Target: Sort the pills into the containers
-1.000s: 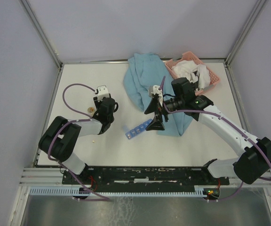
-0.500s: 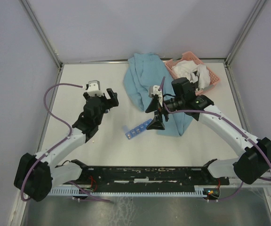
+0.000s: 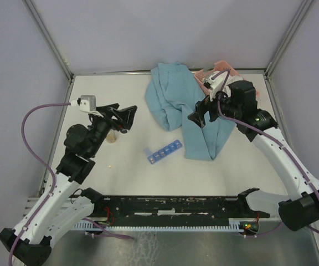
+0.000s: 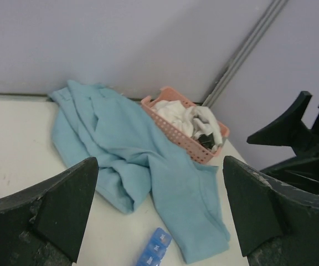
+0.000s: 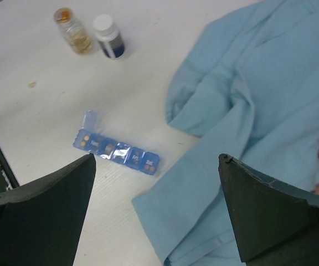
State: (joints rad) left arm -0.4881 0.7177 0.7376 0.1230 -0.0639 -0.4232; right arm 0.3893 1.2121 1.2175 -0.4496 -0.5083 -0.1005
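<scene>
Two grippers, we see, both spread wide and holding nothing. Our left gripper (image 3: pixel 126 118) hangs above the table (image 3: pixel 231 172). One loose pill (image 3: pixel 111 165) lies nearby, and the blue organiser strip (image 3: pixel 164 152) sits mid-table. Our right gripper (image 3: pixel 199 116) hovers over the blue cloth (image 3: pixel 170 94).

Blue organiser strip (image 4: pixel 153 249) half off the bottom edge of the left wrist view.
</scene>
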